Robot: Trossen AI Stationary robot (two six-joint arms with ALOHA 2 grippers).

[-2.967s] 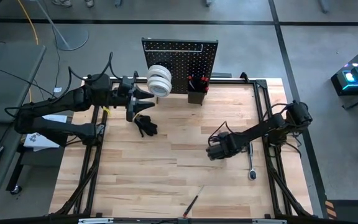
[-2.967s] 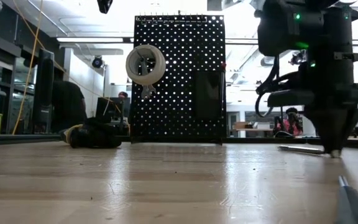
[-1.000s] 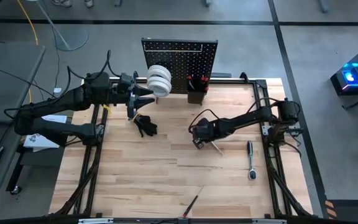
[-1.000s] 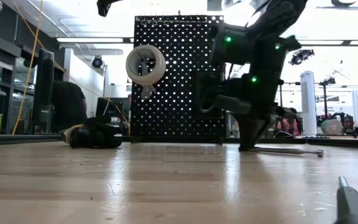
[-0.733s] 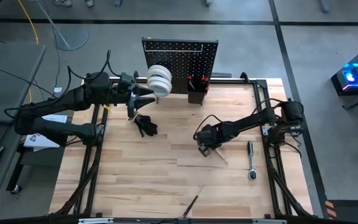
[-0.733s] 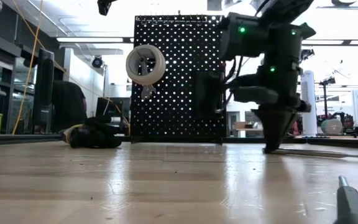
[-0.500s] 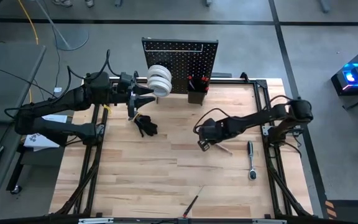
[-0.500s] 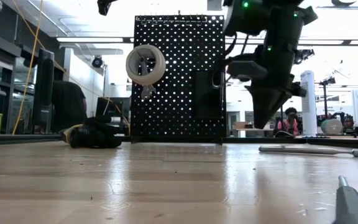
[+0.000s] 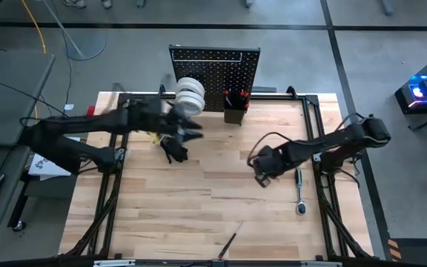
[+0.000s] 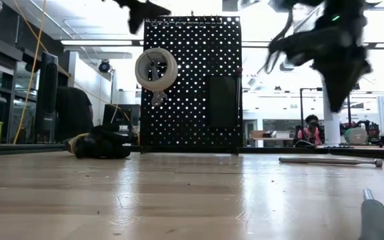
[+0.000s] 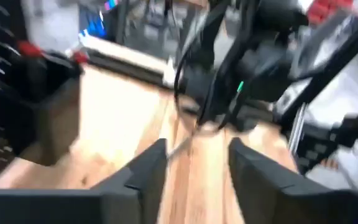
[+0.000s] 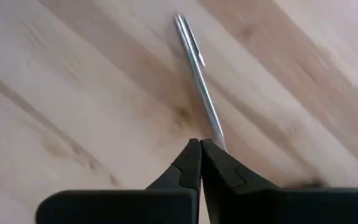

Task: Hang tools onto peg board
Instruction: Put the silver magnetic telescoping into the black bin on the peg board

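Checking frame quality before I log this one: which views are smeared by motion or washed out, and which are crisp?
High view: the left arm's claw is motion-smeared; the peg board is crisp. Low view: ceiling lights glare behind the peg board, and the right arm overhead is blurred. Left wrist view: blurred throughout. Right wrist view: fairly sharp, the right claw shut and empty above a slim silver tool on the table.
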